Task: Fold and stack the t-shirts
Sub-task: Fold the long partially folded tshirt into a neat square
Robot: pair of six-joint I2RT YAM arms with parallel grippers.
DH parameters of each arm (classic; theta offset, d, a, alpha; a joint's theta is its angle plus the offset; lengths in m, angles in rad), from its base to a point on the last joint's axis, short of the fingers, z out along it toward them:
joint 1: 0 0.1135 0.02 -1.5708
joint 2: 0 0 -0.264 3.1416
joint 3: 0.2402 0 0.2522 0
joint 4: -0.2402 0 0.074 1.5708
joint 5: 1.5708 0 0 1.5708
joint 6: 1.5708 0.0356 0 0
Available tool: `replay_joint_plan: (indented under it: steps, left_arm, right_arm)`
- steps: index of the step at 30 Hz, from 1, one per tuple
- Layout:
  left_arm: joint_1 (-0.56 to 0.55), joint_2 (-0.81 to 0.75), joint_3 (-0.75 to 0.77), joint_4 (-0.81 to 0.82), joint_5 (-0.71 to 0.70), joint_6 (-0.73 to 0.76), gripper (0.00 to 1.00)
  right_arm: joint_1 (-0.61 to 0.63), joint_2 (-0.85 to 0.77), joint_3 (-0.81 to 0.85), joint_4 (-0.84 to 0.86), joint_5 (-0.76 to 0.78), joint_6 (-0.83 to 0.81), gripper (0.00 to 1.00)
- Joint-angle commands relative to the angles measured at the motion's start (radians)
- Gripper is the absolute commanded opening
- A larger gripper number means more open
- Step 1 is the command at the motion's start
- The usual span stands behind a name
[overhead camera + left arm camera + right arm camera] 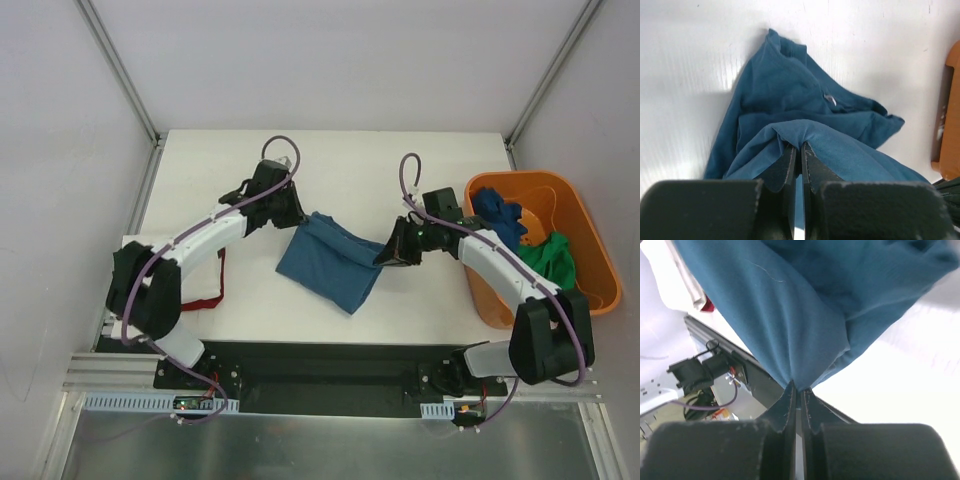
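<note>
The dark blue t-shirt point(330, 260) is lying at the middle of the white table point(400, 170), a soft matte knit gathered into a rough slanted rectangle with rumpled folds. The left gripper point(300, 215) is pinching its upper left corner, and the right gripper point(382, 258) is pinching its right edge, so the cloth is stretching between them.

At the right of the frame a smooth orange plastic basket point(585, 240) is sitting at the table edge, holding a crumpled blue t-shirt point(497, 215) and a green t-shirt point(552, 262). At the left, under the left arm, a red t-shirt point(200, 303) is showing as a thin edge. Bare table is lying open behind the shirt and between it and the near edge.

The left wrist view is showing the left gripper point(799, 150) with jaws pressed together on a rounded fold of the dark blue t-shirt point(790, 95), whose neckline end is trailing away in creases; the orange plastic basket point(951, 115) is edging in at the right.

The right wrist view is showing the right gripper point(799, 389) clamped on a gathered point of the dark blue t-shirt point(790, 315), the fabric fanning upward in taut pleats. Here, a white t-shirt point(690, 280) is appearing above the red t-shirt point(707, 305) at upper left.
</note>
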Motion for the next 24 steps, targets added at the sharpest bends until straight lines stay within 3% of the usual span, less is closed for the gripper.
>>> replay_joint_plan:
  steps: [1,5,8,9,12,13,14,15,16,17,19,24]
  left_arm:
    - [0.045,0.14,0.101,0.052,0.114,0.033,0.0]
    - [0.052,0.23,0.168,0.055,0.164,0.038,0.0]
    - [0.054,0.28,0.204,0.056,0.152,0.044,0.0]
    - [0.054,0.29,0.211,0.055,0.146,0.045,0.0]
    - [0.055,0.309,0.239,0.055,0.172,0.052,0.22]
    - [0.055,0.304,0.244,0.055,0.181,0.056,0.42]
    - [0.055,0.297,0.247,0.055,0.195,0.059,0.5]
    - [0.055,0.286,0.244,0.055,0.213,0.059,0.59]
    - [0.055,0.26,0.239,0.056,0.22,0.061,0.69]
    - [0.054,0.241,0.225,0.055,0.22,0.061,0.87]
    - [0.052,0.186,0.205,0.055,0.218,0.059,0.99]
    - [0.026,0.059,0.109,0.055,0.218,0.052,0.99]
  right_arm:
    - [-0.042,0.094,0.061,0.016,-0.003,-0.032,0.01]
    - [-0.076,0.185,0.091,0.026,-0.003,-0.036,0.03]
    - [-0.094,0.245,0.116,0.039,0.009,-0.037,0.14]
    - [-0.097,0.26,0.125,0.037,0.012,-0.037,0.22]
    - [-0.119,0.301,0.162,0.036,-0.008,-0.036,0.45]
    - [-0.12,0.303,0.176,0.033,-0.013,-0.034,0.5]
    - [-0.12,0.297,0.183,0.029,-0.011,-0.034,0.57]
    - [-0.12,0.288,0.185,0.017,-0.013,-0.037,0.84]
    - [-0.12,0.275,0.183,0.011,-0.005,-0.039,0.97]
    - [-0.12,0.239,0.176,0.005,0.004,-0.039,0.97]
    - [-0.12,0.191,0.156,-0.012,0.035,-0.042,0.97]
    - [-0.102,-0.017,0.07,-0.033,0.075,-0.045,0.97]
